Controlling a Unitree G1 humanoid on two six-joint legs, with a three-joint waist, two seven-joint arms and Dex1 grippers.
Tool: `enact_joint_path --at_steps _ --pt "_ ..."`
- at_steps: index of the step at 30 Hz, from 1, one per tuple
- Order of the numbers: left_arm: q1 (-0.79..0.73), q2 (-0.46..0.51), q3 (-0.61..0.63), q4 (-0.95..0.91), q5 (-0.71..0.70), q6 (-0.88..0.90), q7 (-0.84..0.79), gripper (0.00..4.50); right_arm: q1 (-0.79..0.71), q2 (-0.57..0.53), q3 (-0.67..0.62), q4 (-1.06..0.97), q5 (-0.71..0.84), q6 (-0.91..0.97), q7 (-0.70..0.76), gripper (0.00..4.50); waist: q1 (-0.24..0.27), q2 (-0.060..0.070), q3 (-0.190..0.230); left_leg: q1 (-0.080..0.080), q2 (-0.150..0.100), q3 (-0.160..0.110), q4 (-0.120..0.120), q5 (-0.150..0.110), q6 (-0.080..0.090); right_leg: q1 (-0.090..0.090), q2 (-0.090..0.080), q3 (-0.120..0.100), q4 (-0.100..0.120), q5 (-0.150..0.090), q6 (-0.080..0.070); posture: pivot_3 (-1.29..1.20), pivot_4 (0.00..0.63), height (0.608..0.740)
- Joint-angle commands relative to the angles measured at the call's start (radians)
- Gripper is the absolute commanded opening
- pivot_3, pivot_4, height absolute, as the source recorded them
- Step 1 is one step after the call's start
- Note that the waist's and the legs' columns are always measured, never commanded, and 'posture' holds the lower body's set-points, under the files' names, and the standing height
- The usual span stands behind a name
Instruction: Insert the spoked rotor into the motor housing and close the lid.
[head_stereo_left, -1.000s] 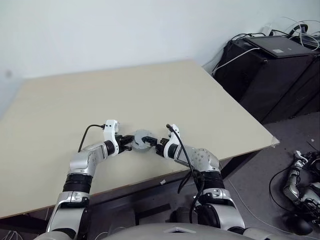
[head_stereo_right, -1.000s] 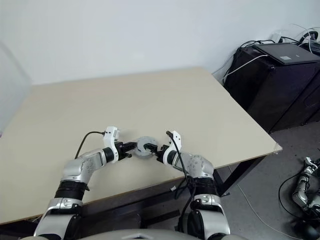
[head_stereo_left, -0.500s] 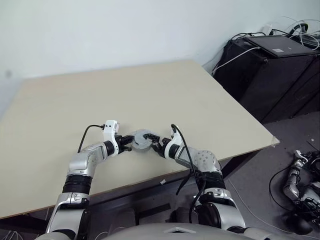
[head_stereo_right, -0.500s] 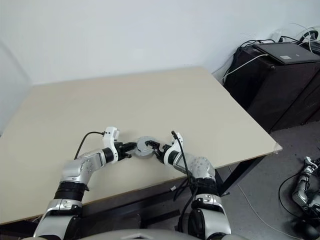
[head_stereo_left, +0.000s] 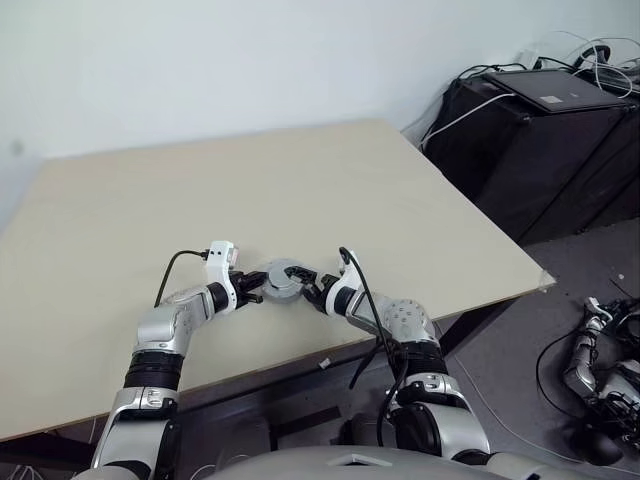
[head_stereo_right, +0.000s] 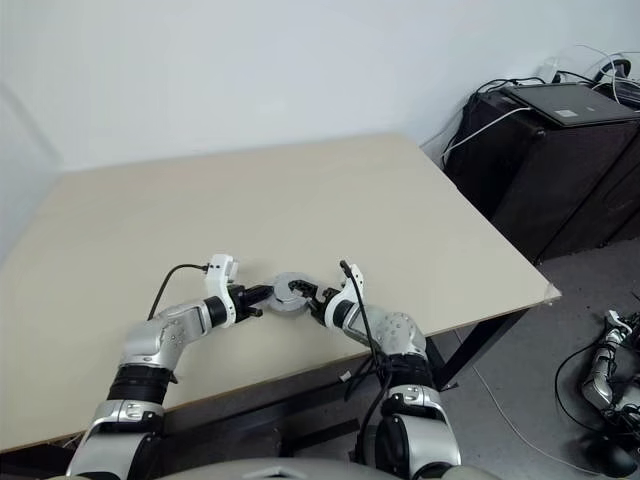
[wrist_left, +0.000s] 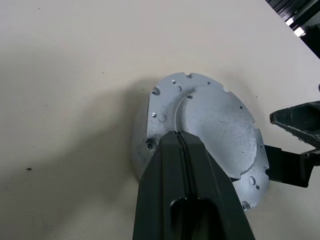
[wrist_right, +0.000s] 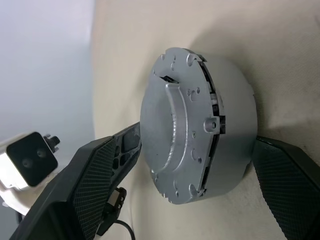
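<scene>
I'm looking into a robotics lab or test room: a bare beige counter (head_stereo_left: 300, 190) against a plain white wall (head_stereo_left: 250, 60). Beside it a black cabinet (head_stereo_left: 540, 150) carries a laptop (head_stereo_left: 555, 88) and tangled cables (head_stereo_left: 590, 55), with spare robot parts (head_stereo_left: 600, 370) on the grey floor (head_stereo_left: 520, 380).

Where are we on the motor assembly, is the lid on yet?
Done: the lid sits plain face up on the motor housing; the rotor is hidden.
In hand: the shut left tool rests on the lid, and the right tool straddles the stack, fingers wide.
Left: a gap at the rim suggests final seating.
</scene>
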Motion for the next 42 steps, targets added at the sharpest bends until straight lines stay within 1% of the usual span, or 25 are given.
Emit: enact_joint_path --at_steps 1,6,10,15,23,26,31,32,34,42 --pt "0.011 -0.021 -0.031 -0.016 -0.010 0.025 -0.007 0.00 -0.040 0.107 0.039 -0.072 0.074 0.061 0.088 4.46 -0.003 0.000 0.000 0.000 0.000 0.000 0.000 0.000 0.000 0.000 0.000 0.000 0.000 0.000 0.000 0.00 0.000 0.740" --pt "0.018 -0.024 -0.024 -0.021 -0.008 0.026 -0.003 0.00 -0.032 0.087 0.078 -0.103 0.082 0.134 0.180 4.46 -0.011 -0.001 0.002 -0.001 0.000 0.000 -0.001 0.000 0.000 -0.001 0.001 0.000 0.000 0.000 0.000 0.00 0.000 0.740" --pt "0.018 -0.026 -0.022 -0.021 -0.007 0.027 -0.001 0.00 -0.044 0.117 0.028 -0.073 0.046 0.050 0.112 4.46 -0.011 -0.002 0.003 -0.001 0.000 0.000 -0.001 0.000 0.000 -0.001 0.001 0.000 0.000 0.000 0.000 0.00 0.000 0.740" --pt "0.017 -0.027 -0.019 -0.020 -0.006 0.026 0.000 0.00 -0.046 0.124 0.024 -0.057 0.033 -0.003 0.067 4.46 -0.011 -0.002 0.003 0.000 0.000 0.000 0.000 0.000 0.000 -0.001 0.000 0.000 0.000 0.000 0.000 0.00 0.000 0.740" --pt "0.016 -0.029 -0.015 -0.019 -0.005 0.024 0.000 0.00 -0.045 0.120 0.041 -0.056 0.049 0.005 0.066 4.46 -0.010 -0.002 0.003 -0.001 0.000 0.000 -0.001 0.000 0.000 -0.001 0.000 0.000 0.000 0.000 0.000 0.00 0.000 0.740" --pt "0.015 -0.030 -0.014 -0.017 -0.005 0.023 0.000 0.00 -0.042 0.118 0.051 -0.063 0.046 0.014 0.069 3.84 -0.010 -0.002 0.003 -0.001 0.000 0.000 -0.001 0.000 0.000 -0.001 0.000 0.000 0.000 0.000 0.000 0.00 0.000 0.740" --pt "0.017 -0.032 -0.013 -0.018 -0.006 0.022 0.001 0.00 -0.035 0.115 0.059 -0.070 0.025 0.005 0.063 2.25 -0.010 -0.002 0.003 -0.001 0.000 0.000 -0.001 0.000 0.000 -0.001 0.000 0.000 0.000 0.000 0.000 0.00 0.000 0.740" --pt "0.017 -0.032 -0.013 -0.018 -0.006 0.022 0.002 0.00 -0.035 0.115 0.058 -0.069 0.021 0.004 0.062 1.88 -0.010 -0.002 0.003 -0.001 0.000 0.000 -0.001 0.000 0.000 -0.001 0.000 0.000 0.000 0.000 0.000 0.00 0.000 0.740" --pt "0.017 -0.033 -0.012 -0.018 -0.006 0.021 0.002 0.00 -0.035 0.115 0.056 -0.067 0.015 0.004 0.062 1.32 -0.010 -0.002 0.003 -0.001 0.000 0.000 -0.001 0.000 0.000 -0.002 0.000 0.000 0.000 0.000 0.000 0.00 0.000 0.740" --pt "0.018 -0.036 -0.009 -0.016 -0.009 0.018 0.001 0.00 -0.027 0.116 0.055 -0.079 0.021 0.016 0.060 1.29 -0.010 -0.002 0.003 -0.001 0.000 0.000 -0.001 0.000 0.000 -0.001 0.000 0.000 0.000 0.000 0.000 0.00 0.000 0.740"
